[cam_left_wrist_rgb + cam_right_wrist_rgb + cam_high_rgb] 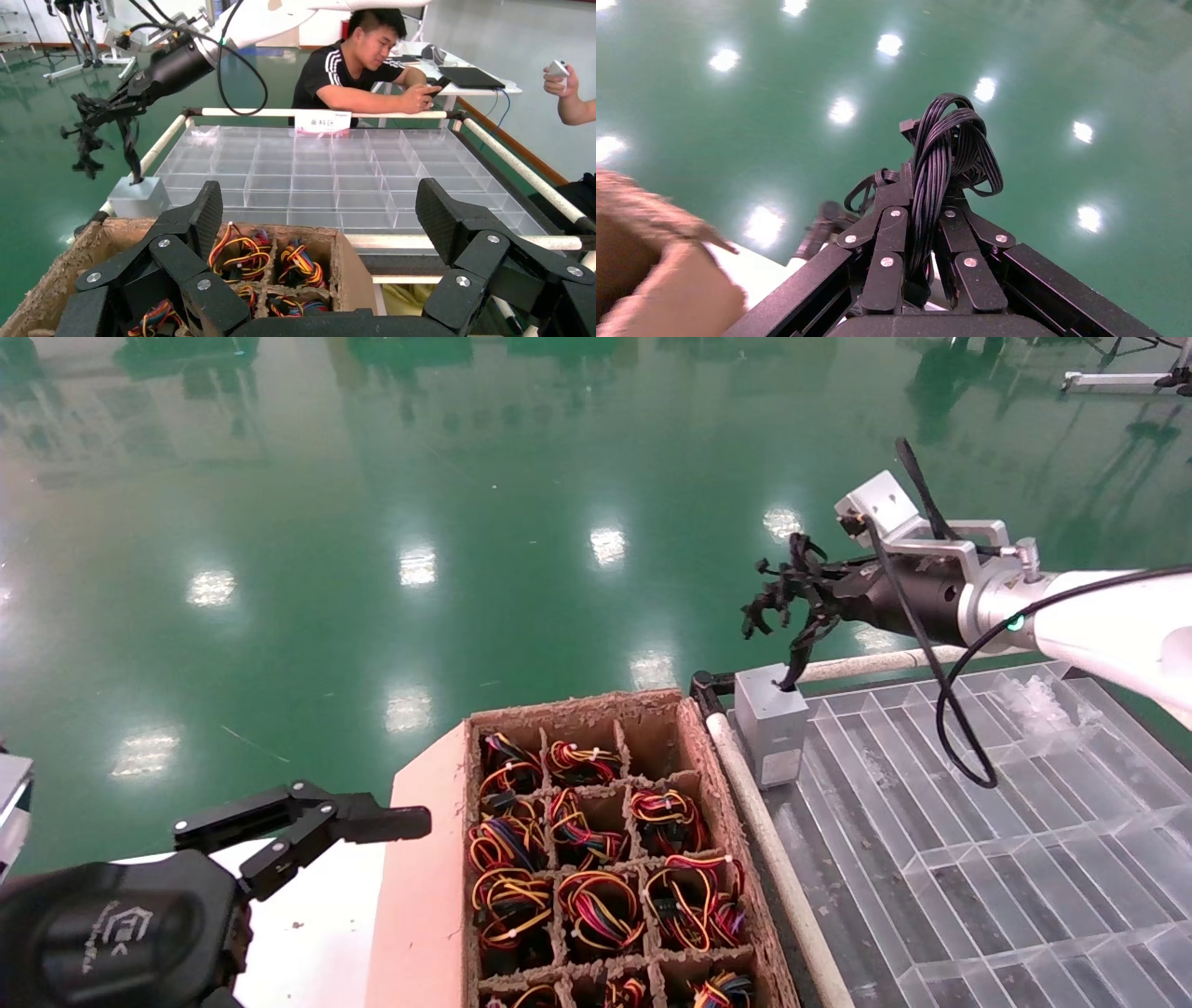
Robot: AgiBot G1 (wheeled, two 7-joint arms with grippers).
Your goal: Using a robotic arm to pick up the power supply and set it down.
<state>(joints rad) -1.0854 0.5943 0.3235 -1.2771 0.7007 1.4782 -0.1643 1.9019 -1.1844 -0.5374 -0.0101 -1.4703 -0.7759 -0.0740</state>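
Right tool (808, 601) clamped on black cables (944, 158); power supply (772, 719) sat below it, upright at far left corner of clear tray (978, 859). Left tool (307, 826) parked, fingers apart.

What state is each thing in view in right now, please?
Right claw: shut on the power supply's black cables.
Power supply: upright at the corner of the clear divided tray.
Left claw: open, empty, beside the cardboard box.
Cardboard box: open, cells filled with wire bundles.
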